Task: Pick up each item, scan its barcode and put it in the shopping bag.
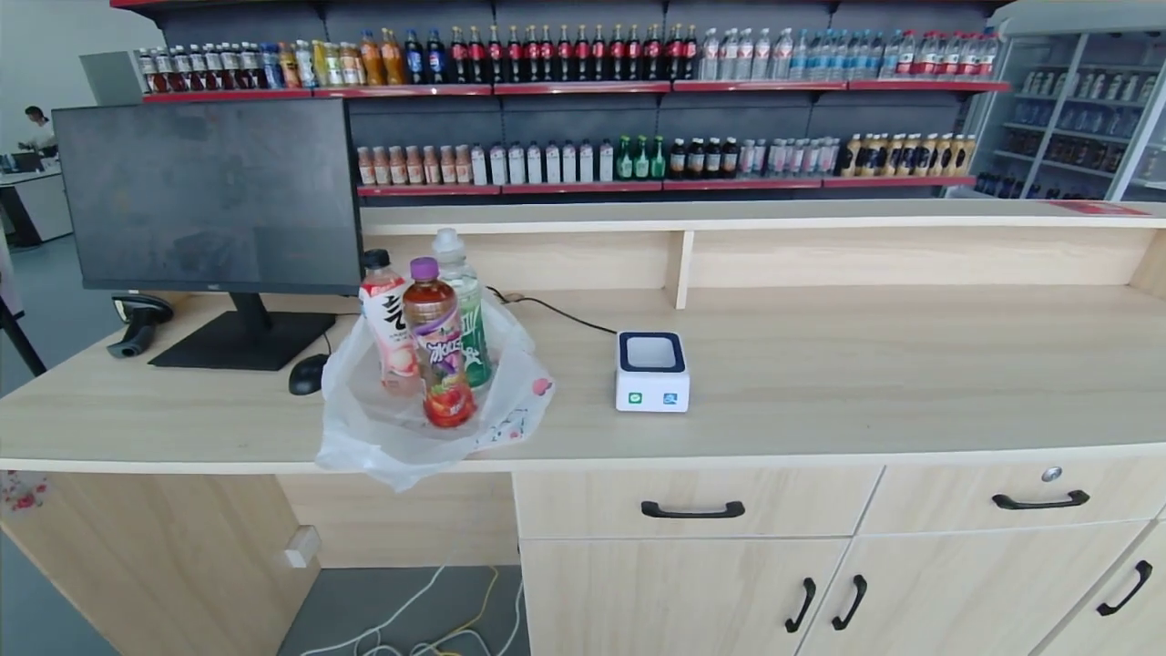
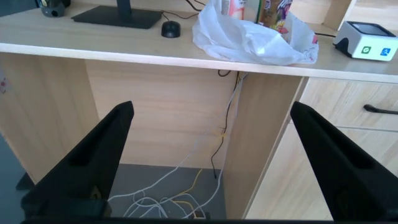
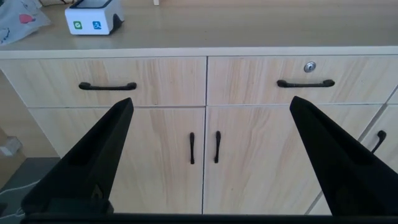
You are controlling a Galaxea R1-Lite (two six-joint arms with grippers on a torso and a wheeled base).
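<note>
Two units, the left gripper (image 2: 211, 109) and right gripper (image 3: 211, 106), hang spread wide and unloaded below the near edge of the counter (image 1: 820, 401). Farther in, three bottles (image 1: 439, 364) stand upright inside the shopping bag (image 1: 364, 437), left of the scanner (image 1: 651, 372); the task appears complete.

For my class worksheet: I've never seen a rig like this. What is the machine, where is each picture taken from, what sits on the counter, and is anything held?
It is a two-armed robot facing a shop counter. The wide picture comes from a camera on its head. The other two come from cameras on its wrists, each looking out between dark fingers: the left gripper and the right gripper, both open, below the countertop, holding nothing. On the counter stand three bottles in a plastic shopping bag, beside a small white scanner, a monitor and a mouse.
</note>
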